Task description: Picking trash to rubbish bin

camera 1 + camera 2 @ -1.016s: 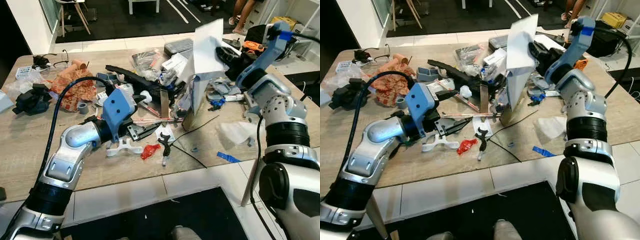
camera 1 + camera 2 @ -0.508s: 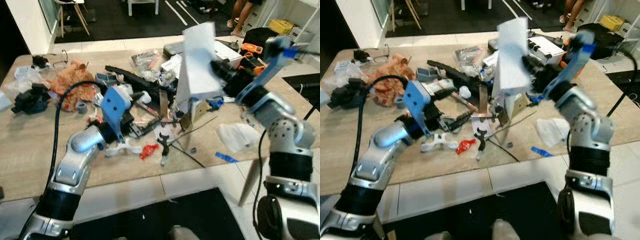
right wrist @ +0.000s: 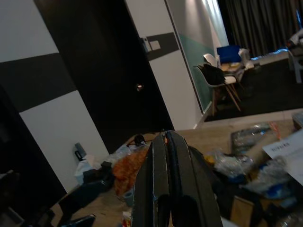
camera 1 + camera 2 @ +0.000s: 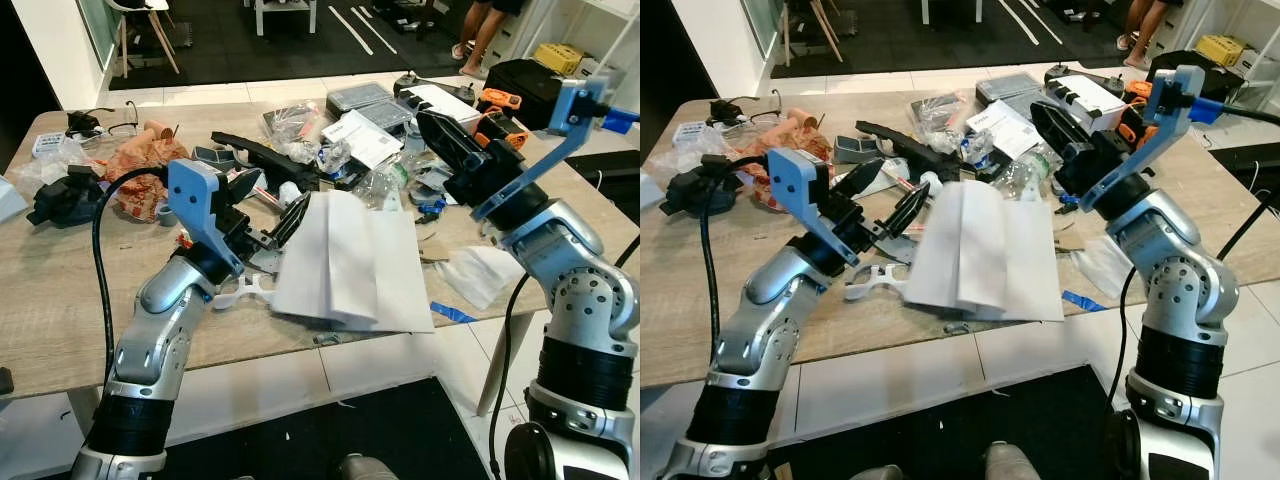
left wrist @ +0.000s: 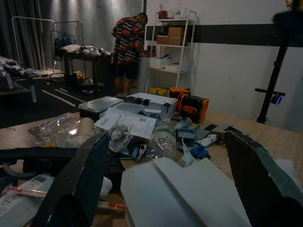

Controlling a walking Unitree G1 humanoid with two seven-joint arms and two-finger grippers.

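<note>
One folded white paper sheet [image 4: 350, 262] flat on table [image 4: 40, 300]. Left gripper [image 4: 883, 200] beside sheet, fingers spread, empty. Right gripper [image 4: 447, 147] above far right of table, fingers pressed together, empty.

No lettering could be read anywhere on the cluttered table.
A printed leaflet [image 4: 362, 139] near the far side of the wooden table [image 4: 60, 290] carried lines of print, and a small white packet [image 5: 14, 197] bore a barcode-like mark, but both were too small and blurred to make out.
</note>
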